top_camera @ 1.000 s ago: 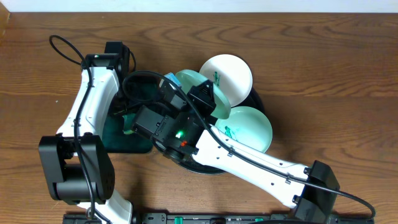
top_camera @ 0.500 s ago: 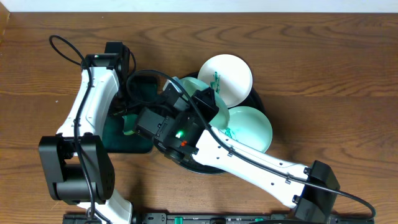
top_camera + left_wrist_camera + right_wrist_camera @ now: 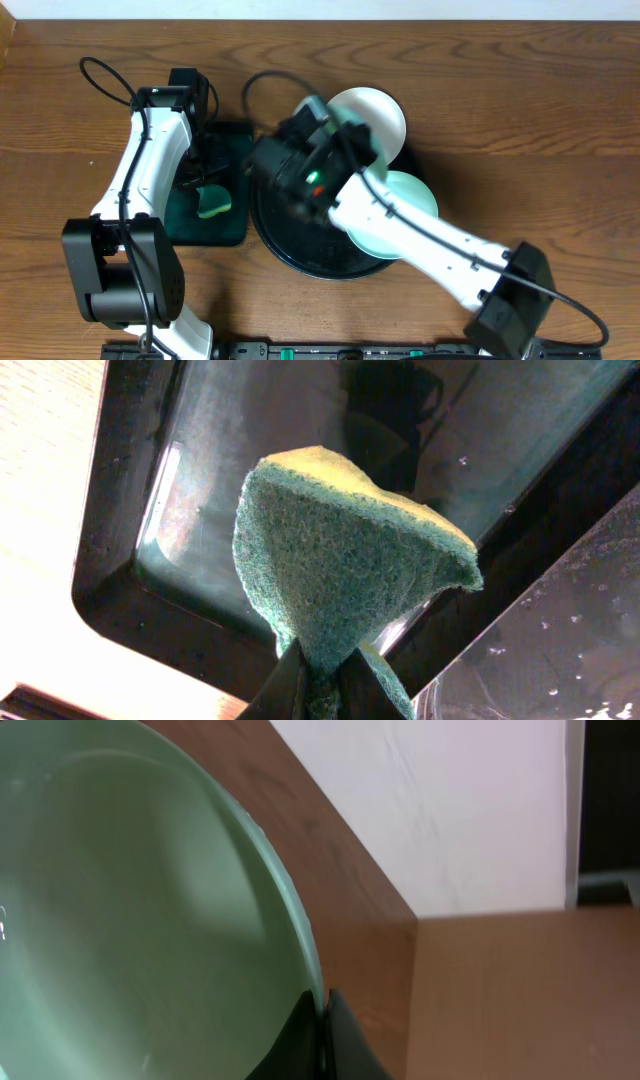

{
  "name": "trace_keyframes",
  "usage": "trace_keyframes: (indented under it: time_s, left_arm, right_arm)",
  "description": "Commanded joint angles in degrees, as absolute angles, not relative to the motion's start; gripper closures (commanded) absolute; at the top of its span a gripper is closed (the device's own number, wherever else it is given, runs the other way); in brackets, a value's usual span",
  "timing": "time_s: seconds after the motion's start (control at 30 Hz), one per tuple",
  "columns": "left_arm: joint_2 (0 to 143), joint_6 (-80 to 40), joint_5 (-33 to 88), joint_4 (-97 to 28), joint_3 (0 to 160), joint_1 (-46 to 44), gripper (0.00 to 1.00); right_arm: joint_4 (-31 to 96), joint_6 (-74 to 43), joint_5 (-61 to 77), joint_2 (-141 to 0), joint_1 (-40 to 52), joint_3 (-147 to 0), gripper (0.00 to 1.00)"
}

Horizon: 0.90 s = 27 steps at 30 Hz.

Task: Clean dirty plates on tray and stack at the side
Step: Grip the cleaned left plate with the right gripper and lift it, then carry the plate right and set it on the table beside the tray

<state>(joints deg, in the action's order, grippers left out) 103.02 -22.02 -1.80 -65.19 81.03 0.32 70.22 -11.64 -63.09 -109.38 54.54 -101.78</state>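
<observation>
The L gripper was clenched on a green-and-yellow scrub sponge, held just above the small rectangular black tray. The R gripper pinched the rim of a small round pale plate, tilted, near the back of the large round black tray. On the tray's right side sat a white plate and a pale-green plate, the latter partly under the R arm.

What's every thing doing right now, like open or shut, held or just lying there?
Sponge: pinched and folded, held over the rectangular tray.
Left gripper: shut on the sponge.
Held plate: gripped by its rim.
Right gripper: shut on the held plate.
Far plate: lying loose, not held.
Round tray: lying flat, plates on it.
</observation>
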Motion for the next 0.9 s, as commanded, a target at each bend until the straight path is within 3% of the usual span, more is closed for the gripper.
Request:
trace_keyframes:
  time_s: [0.0, 0.5, 0.87]
  left_arm:
    - [103.55, -21.02, -1.91, -65.54, 81.06, 0.58, 0.93]
    - [103.55, -21.04, -1.91, -65.10, 81.06, 0.58, 0.92]
    - [103.55, -21.04, -1.91, -65.10, 81.06, 0.58, 0.93]
  right_arm:
    - [70.11, -13.23, -65.58, -108.62, 48.86, -101.62, 0.99]
    - [64.64, -13.23, -36.25, -108.64, 13.37, -101.62, 0.99]
    - [59.92, -12.80, -21.76, -110.98, -2.17, -101.47, 0.99]
